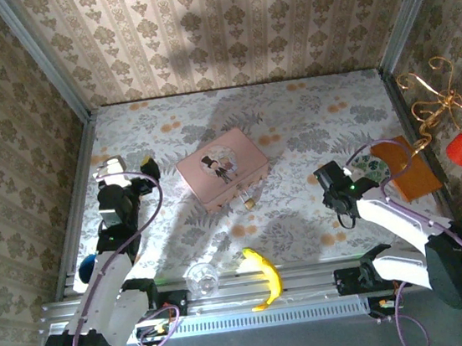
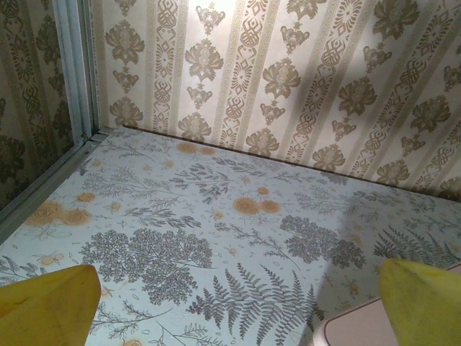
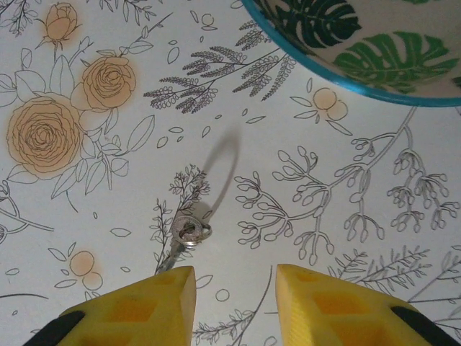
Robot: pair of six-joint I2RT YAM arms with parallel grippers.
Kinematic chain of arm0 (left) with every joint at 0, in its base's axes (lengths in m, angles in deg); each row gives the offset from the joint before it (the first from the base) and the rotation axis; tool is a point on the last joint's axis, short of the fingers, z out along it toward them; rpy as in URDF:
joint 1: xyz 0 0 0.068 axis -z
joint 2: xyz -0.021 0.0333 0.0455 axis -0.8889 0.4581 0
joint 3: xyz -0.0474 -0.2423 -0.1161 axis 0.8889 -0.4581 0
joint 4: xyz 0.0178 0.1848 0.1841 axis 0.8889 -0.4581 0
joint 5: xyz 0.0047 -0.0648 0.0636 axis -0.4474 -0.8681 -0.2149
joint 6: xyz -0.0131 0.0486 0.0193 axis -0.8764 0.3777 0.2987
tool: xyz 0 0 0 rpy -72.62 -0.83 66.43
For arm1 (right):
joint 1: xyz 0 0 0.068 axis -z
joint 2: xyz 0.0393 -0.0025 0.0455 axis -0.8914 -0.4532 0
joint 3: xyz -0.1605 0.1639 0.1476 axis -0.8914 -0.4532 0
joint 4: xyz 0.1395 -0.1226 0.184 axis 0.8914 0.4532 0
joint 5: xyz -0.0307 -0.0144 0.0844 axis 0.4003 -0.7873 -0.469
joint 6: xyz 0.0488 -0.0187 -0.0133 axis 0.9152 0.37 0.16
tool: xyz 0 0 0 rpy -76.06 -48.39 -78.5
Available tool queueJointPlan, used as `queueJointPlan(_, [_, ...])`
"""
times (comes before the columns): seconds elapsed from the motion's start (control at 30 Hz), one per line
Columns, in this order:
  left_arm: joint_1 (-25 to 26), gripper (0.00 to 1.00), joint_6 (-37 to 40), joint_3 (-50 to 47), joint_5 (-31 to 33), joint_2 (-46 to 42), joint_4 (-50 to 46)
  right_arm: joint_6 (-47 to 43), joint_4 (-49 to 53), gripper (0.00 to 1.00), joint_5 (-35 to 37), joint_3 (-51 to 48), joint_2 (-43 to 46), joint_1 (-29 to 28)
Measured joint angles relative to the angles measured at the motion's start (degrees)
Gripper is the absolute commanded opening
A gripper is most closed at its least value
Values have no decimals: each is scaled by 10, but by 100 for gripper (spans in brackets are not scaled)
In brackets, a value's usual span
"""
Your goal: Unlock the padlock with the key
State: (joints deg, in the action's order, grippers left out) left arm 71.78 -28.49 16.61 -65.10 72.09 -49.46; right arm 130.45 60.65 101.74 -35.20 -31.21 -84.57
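The small, thin grey metal key (image 3: 189,233), with a little silver ring through its head, lies flat on the pale floral-printed table cover (image 3: 108,180) in the right wrist view. Its blade runs toward 7 o'clock until the tip goes out of sight at the edge of the yellow finger (image 3: 137,306) on that side. The right gripper (image 3: 234,285) hangs just above the cloth with its two yellow fingers partly apart; bare cloth shows in the gap and nothing is clamped, the key sitting at 11 o'clock of that gap. At 1 o'clock in the same view curves the blue rim of a round bowl printed with green leaves (image 3: 338,68). From the overhead camera the tiny brass-coloured padlock (image 1: 251,202) with its thin silvery shackle rests on the cloth at the 5 o'clock side of the pink rectangular tin with a top-hat figure (image 1: 223,178); whether it touches the tin I cannot tell. It is well apart from the right arm, which stands at the tin's 3 o'clock. The left gripper (image 2: 234,310) hovers at the tin's 9 o'clock, its yellow fingers spread wide and empty. A yellow banana (image 1: 263,279) lies at 6 o'clock of the padlock near the front rail, with a small clear glass object (image 1: 202,278) at its 9 o'clock.
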Motion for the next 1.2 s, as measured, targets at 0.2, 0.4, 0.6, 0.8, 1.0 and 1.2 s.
queueJointPlan(0.2, [0,100,-1,0,0,0,-1,1,-33,36,-1,-1,-38,0])
queueJointPlan(0.4, [0,100,-2,0,-4,3,-2,-2,-50,35,-1,14,-90,0])
queueJointPlan(0.6, [0,100,-2,0,-7,4,-3,-2,-68,33,-2,33,-131,0])
queueJointPlan(0.8, [0,100,-2,0,-7,4,-6,-1,-75,32,-1,38,-136,0])
queueJointPlan(1.0, [0,100,-2,0,-7,5,-6,-1,-59,32,-1,45,-136,0])
queueJointPlan(1.2, [0,100,-2,0,-7,9,-6,1,-45,33,-1,46,-136,0])
